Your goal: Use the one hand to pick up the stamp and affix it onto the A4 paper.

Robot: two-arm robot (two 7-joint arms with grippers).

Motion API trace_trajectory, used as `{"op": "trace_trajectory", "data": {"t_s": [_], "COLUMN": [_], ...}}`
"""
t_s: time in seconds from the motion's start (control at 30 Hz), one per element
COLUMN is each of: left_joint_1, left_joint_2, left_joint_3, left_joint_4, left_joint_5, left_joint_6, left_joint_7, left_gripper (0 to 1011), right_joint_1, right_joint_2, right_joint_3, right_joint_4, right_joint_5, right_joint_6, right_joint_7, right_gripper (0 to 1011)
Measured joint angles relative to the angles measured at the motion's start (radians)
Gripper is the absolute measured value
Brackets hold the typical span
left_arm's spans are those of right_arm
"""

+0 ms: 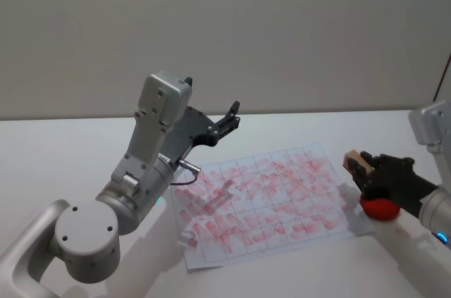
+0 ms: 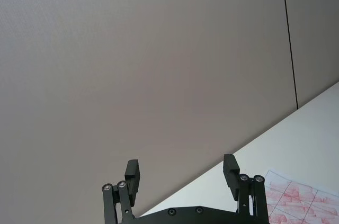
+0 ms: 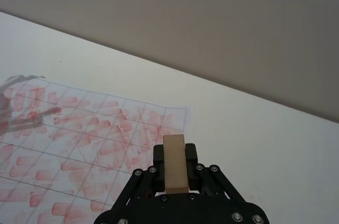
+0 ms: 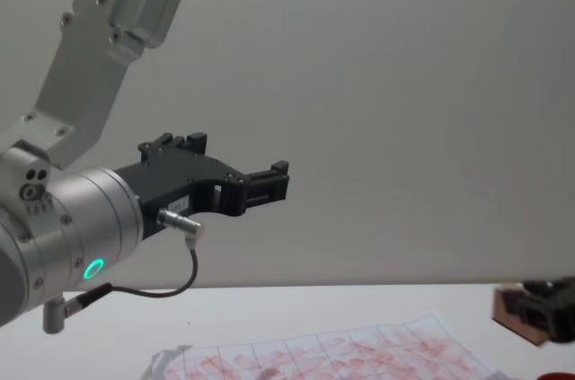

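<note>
The stamp (image 3: 175,164) sits clamped between the two black fingers of the right gripper (image 3: 175,152). It lies lengthwise along the fingers, and its pale wooden end sticks out a little past their tips. In the head view the stamp (image 1: 355,163) and right gripper (image 1: 361,169) are just off the right edge of the paper (image 1: 268,203), not over it. A round red thing (image 1: 380,208) lies on the white table (image 1: 70,146) directly under the gripper's body. From the chest view the stamp (image 4: 513,317) shows at the far right, low down and close to the table, beside the paper (image 4: 341,353); whether it touches the surface cannot be told. The paper lies flat, its grid cells crowded with smudged red marks, and in the right wrist view its near corner (image 3: 175,115) lies ahead of the stamp's free end. The left gripper (image 1: 230,116) is raised well above the table over the paper's far left part. Its fingers (image 2: 132,173) are spread wide with nothing between them, and it points toward the wall.
</note>
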Motion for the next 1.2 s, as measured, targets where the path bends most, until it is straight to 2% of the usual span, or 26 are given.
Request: {"op": "trace_trajectory", "data": {"t_s": [0.3,0.4,0.7,0.93,1.2], "left_joint_1": [0.000,0.000,0.000,0.000,0.000], "left_joint_2": [0.000,0.000,0.000,0.000,0.000], "left_joint_3": [0.000,0.000,0.000,0.000,0.000], "left_joint_4": [0.000,0.000,0.000,0.000,0.000], "left_joint_5": [0.000,0.000,0.000,0.000,0.000], "left_joint_6": [0.000,0.000,0.000,0.000,0.000], "left_joint_7": [0.000,0.000,0.000,0.000,0.000], "left_gripper": [1001,1001,1001,1001,1001], "right_joint_1": [0.053,0.075,0.108,0.112,0.112], "right_joint_2": [-0.023,-0.036,-0.064,-0.072,-0.072], "right_joint_3": [-0.018,-0.029,-0.056,-0.071,-0.081], "right_joint_4": [0.036,0.062,0.130,0.166,0.193], "right_joint_5": [-0.025,-0.027,-0.016,-0.003,-0.007], "right_joint_6": [-0.045,-0.057,-0.052,-0.020,0.007], "right_joint_7": [0.100,0.152,0.246,0.281,0.299], "right_gripper": [216,214,216,214,216]}}
